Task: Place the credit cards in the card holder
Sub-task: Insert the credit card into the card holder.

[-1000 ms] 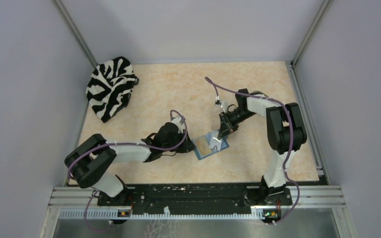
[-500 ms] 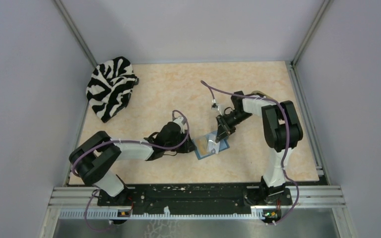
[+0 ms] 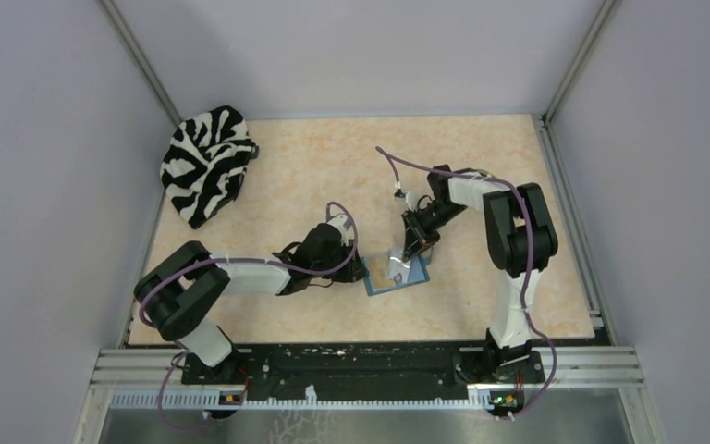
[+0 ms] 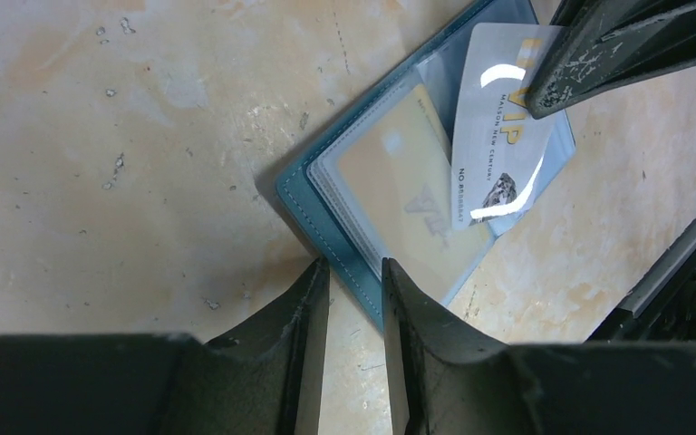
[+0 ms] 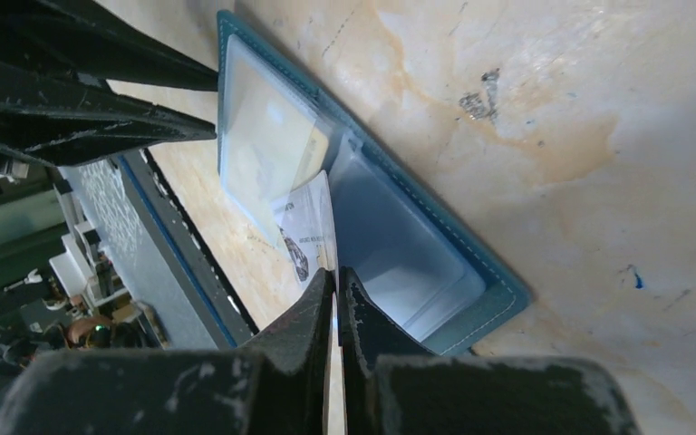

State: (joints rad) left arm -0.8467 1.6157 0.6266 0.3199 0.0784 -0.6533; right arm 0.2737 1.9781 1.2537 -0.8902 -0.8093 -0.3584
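The card holder (image 3: pixel 397 274), a teal wallet, lies open on the table; it also shows in the left wrist view (image 4: pixel 326 213) and the right wrist view (image 5: pixel 471 272). A tan-orange credit card (image 4: pixel 399 195) sits in its clear pocket. My right gripper (image 5: pixel 336 272) is shut on a pale credit card (image 5: pixel 313 227) and holds it tilted, its lower end at the wallet's pockets (image 4: pixel 498 136). From above, that gripper (image 3: pixel 413 250) hovers over the wallet's far side. My left gripper (image 4: pixel 355 267) is nearly closed on the wallet's near teal edge (image 3: pixel 359 270).
A zebra-striped cloth (image 3: pixel 205 162) lies bunched at the back left corner. Grey walls stand on three sides. The black base rail (image 3: pixel 351 361) runs along the near edge. My two arms meet over the wallet at the table's middle.
My right gripper has come slightly left and down with the pale card, onto the wallet. My left gripper has edged right against the wallet, which has turned a little.
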